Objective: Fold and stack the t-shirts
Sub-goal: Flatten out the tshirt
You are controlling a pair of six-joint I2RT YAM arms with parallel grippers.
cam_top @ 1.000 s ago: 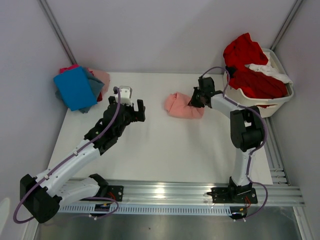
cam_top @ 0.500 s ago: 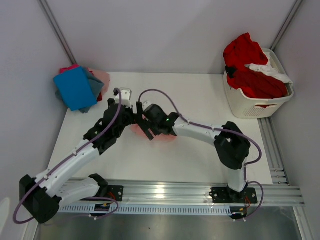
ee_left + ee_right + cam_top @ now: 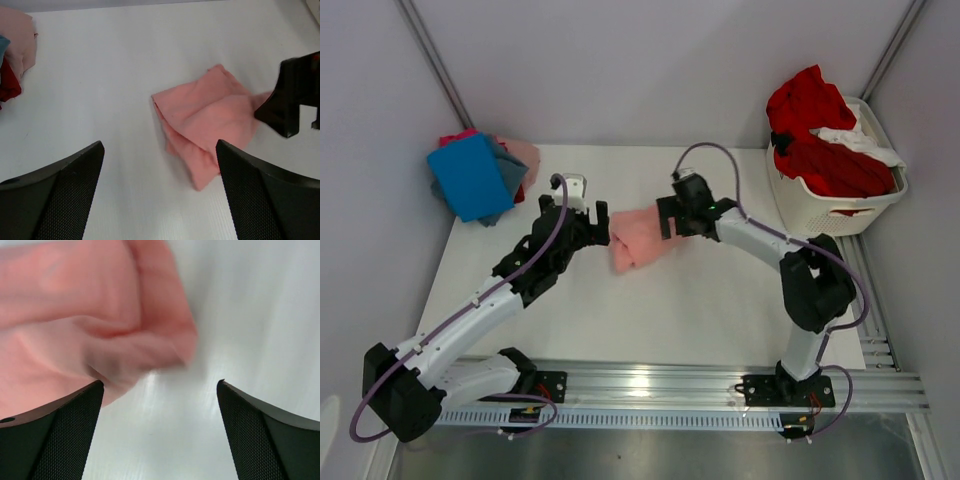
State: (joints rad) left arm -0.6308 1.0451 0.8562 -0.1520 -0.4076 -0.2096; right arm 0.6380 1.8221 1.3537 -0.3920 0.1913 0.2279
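A folded salmon-pink t-shirt (image 3: 635, 242) lies flat on the white table (image 3: 650, 310), between my two grippers. My left gripper (image 3: 601, 227) stands open just left of it, and in the left wrist view the shirt (image 3: 207, 122) lies ahead of the open left gripper (image 3: 160, 150), slightly right. My right gripper (image 3: 664, 218) is open at the shirt's right end with nothing between its fingers. The right wrist view shows the shirt (image 3: 75, 315) blurred, ahead and left of the open right gripper (image 3: 160, 385). Other t-shirts sit stacked at the back left, a bright blue one (image 3: 470, 175) on top.
A white laundry basket (image 3: 840, 215) at the back right holds red shirts (image 3: 815, 135) and a white one (image 3: 860, 142). The stack's pale pink (image 3: 20, 35) and red (image 3: 7, 85) shirts show at the left wrist view's left edge. Grey walls enclose three sides.
My right gripper carried the salmon-pink shirt left from the right-centre of the table, opened and let it go, then drew back to the right. The left arm barely moved.
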